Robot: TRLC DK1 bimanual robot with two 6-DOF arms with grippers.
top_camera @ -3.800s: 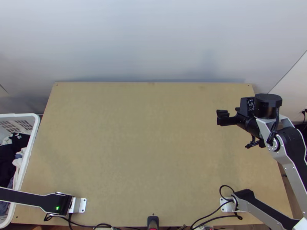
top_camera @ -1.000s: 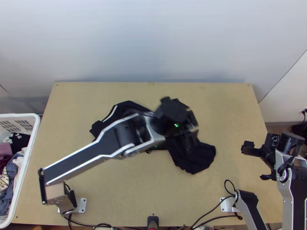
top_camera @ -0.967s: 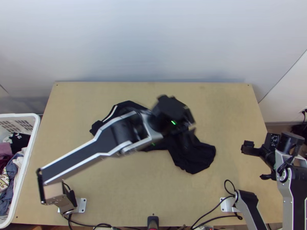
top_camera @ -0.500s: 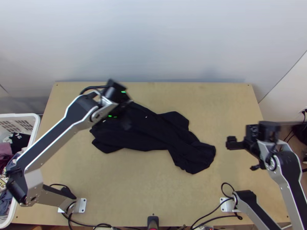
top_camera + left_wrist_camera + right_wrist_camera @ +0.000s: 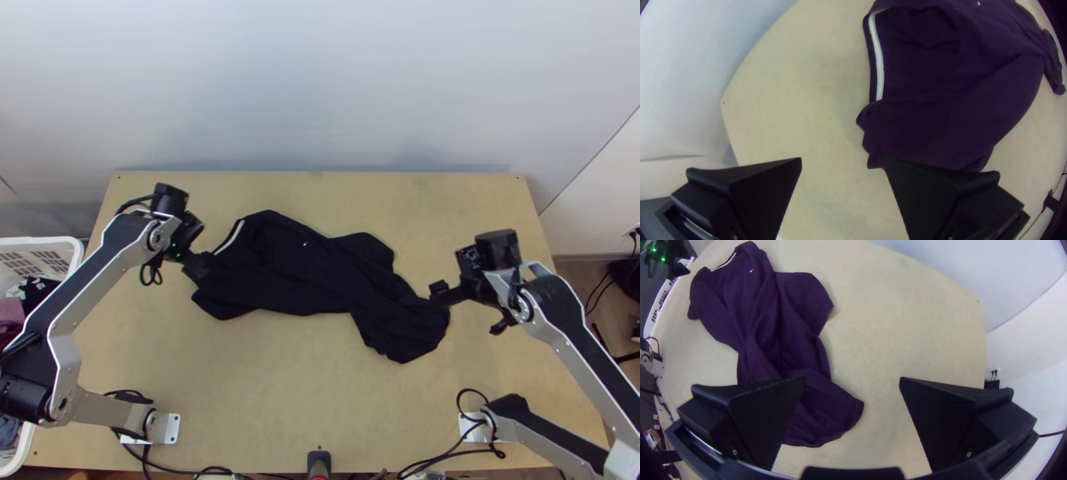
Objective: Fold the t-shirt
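The dark t-shirt (image 5: 296, 268) lies loosely stretched and rumpled on the counter (image 5: 240, 384), its long axis slanting between the two tools: the white-striped collar (image 5: 230, 238) is at the left tool's end, the hem (image 5: 408, 340) at the right tool's and closer to the arms' bases. The left tool (image 5: 843, 159) is nearer the collar, the right tool (image 5: 852, 378) nearer the hem; both have fingers spread wide, pinching nothing. Each probably needs to take its own end, turning to suit that slant, before any straightening or folding.
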